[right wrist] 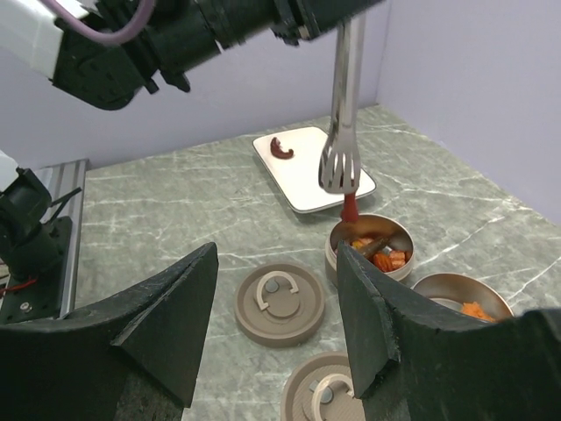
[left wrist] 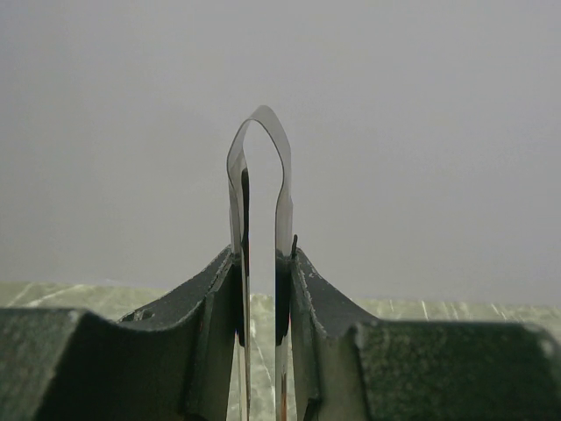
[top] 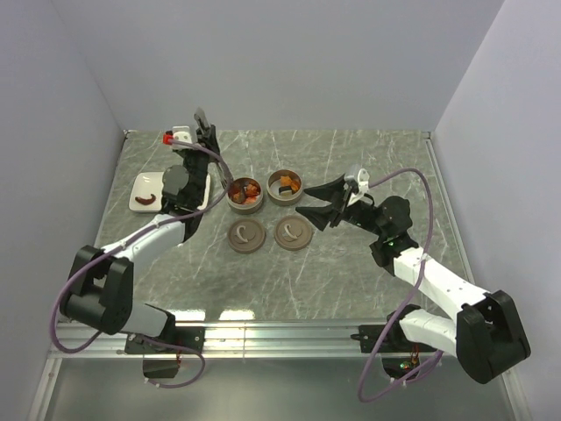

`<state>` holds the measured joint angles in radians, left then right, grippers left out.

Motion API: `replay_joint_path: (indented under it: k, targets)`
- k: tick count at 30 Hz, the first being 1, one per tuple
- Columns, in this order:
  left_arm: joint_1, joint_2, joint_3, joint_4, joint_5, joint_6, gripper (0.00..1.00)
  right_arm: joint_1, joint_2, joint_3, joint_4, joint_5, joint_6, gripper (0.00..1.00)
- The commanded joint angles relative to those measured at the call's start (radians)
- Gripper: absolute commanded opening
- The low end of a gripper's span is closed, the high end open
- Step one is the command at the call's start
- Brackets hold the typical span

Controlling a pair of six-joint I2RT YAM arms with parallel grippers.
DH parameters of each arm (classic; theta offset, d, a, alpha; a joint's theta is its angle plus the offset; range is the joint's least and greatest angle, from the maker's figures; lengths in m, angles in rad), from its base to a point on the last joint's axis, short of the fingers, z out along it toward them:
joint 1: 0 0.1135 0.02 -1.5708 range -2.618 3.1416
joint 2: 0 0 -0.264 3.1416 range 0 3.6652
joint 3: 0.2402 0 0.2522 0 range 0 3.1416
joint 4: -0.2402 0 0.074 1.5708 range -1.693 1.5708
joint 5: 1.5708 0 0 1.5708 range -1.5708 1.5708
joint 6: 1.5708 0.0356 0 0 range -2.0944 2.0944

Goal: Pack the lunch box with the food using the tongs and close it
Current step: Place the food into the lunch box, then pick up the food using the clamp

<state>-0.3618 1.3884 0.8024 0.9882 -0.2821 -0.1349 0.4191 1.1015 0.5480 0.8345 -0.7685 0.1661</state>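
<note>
Round metal tins [right wrist: 330, 244] were part-filled, tan lids [right wrist: 280, 301] unfitted; a red bite [right wrist: 349, 209] was held in steel tongs [right wrist: 338, 167] clamped by the left gripper [left wrist: 261, 289], the right gripper [right wrist: 276, 289] open.

Where I work: grey-green marbled tabletop [top: 368, 272], white veins. Plain pale lavender walls on three sides: back wall [top: 280, 61] at 12 o'clock, left wall [top: 44, 175] at 9, right wall [top: 517, 132] at 3. Aluminium rail [top: 289, 333] along the 6 o'clock edge. Light soft and even; faint glare patches [top: 232, 313] near 6.
</note>
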Motion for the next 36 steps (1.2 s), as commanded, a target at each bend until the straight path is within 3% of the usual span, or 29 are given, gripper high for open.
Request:
replay_joint_path:
  k: [1, 7, 14, 17, 25, 31, 36]
  targets:
    - [-0.014, 0.041, 0.06, 0.021, 0.066, -0.046, 0.15, -0.005, -0.032, -0.01, 0.012, 0.015, -0.007, 0.64]
    - [-0.019, 0.095, 0.103, 0.007, 0.107, -0.065, 0.19, -0.003, -0.038, -0.014, 0.003, 0.018, -0.019, 0.64]
    - [-0.02, 0.123, 0.133, -0.013, 0.103, -0.068, 0.41, -0.005, -0.037, -0.014, 0.002, 0.014, -0.022, 0.64]
    - [-0.02, 0.132, 0.149, -0.025, 0.101, -0.068, 0.45, -0.003, -0.037, -0.014, 0.002, 0.012, -0.022, 0.64]
    - [-0.02, 0.118, 0.141, -0.016, 0.04, -0.037, 0.45, -0.005, -0.04, -0.014, 0.002, 0.014, -0.025, 0.64]
    - [0.01, 0.061, 0.113, -0.071, -0.136, 0.027, 0.43, -0.005, -0.02, -0.005, 0.021, 0.003, -0.02, 0.64]
    - [0.135, -0.006, 0.038, -0.131, -0.3, 0.008, 0.42, -0.005, 0.024, 0.021, 0.063, -0.017, -0.016, 0.64]
